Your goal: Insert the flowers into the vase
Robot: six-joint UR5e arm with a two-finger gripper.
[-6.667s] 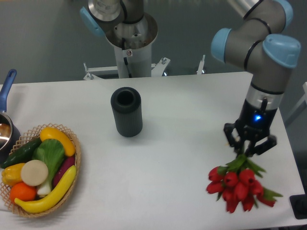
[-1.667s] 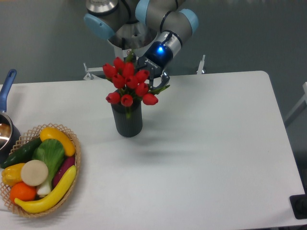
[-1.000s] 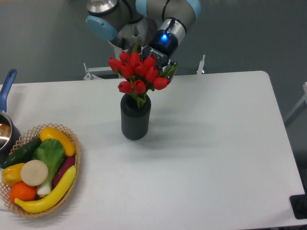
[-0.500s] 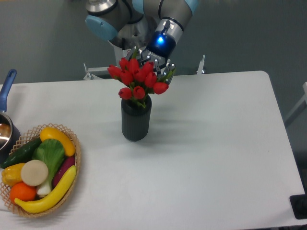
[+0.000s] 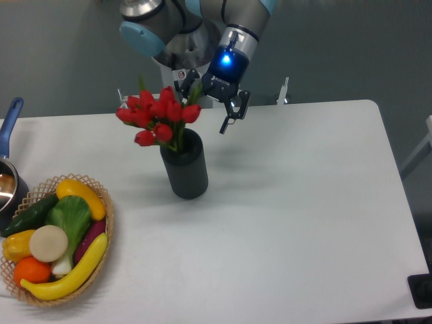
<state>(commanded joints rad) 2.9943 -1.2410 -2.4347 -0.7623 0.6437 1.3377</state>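
The flowers (image 5: pixel 156 120) now stand with their stems down in the vase (image 5: pixel 183 164), which sits toward the far edge of the table (image 5: pixel 304 216), left of its middle; half a second ago the bunch stood upright, and now it leans toward the left edge, heads hanging past the vase's rim. The gripper (image 5: pixel 210 102), which was then among the blooms, has let go and hangs with its fingers spread just right of them, holding nothing. By my judgement the insertion is done, and only the arm's retreat remains.
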